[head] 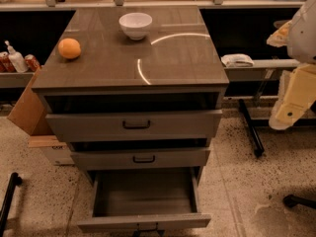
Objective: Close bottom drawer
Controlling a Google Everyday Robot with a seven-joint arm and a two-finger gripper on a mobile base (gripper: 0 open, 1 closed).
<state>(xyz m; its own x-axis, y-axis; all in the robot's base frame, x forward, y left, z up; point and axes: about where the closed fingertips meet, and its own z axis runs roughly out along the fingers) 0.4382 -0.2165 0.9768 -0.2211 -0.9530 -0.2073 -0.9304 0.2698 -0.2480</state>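
Note:
The bottom drawer (143,221) of the grey-brown cabinet (133,58) is pulled far out. Its empty inside (145,194) shows, and its flat front lies near the lower edge of the view. Its black handle (148,229) is partly cut off by that edge. The middle drawer (140,158) and the top drawer (133,125) stick out only slightly. My gripper (292,102) is the cream and white part at the far right. It hangs beside the cabinet, higher than its top, well away from the bottom drawer.
An orange (69,48) and a white bowl (135,24) sit on the cabinet top. A cardboard box (24,107) leans at the left. A black bar (251,127) and a chair foot (298,200) lie on the floor at the right. A black leg (7,199) stands at the lower left.

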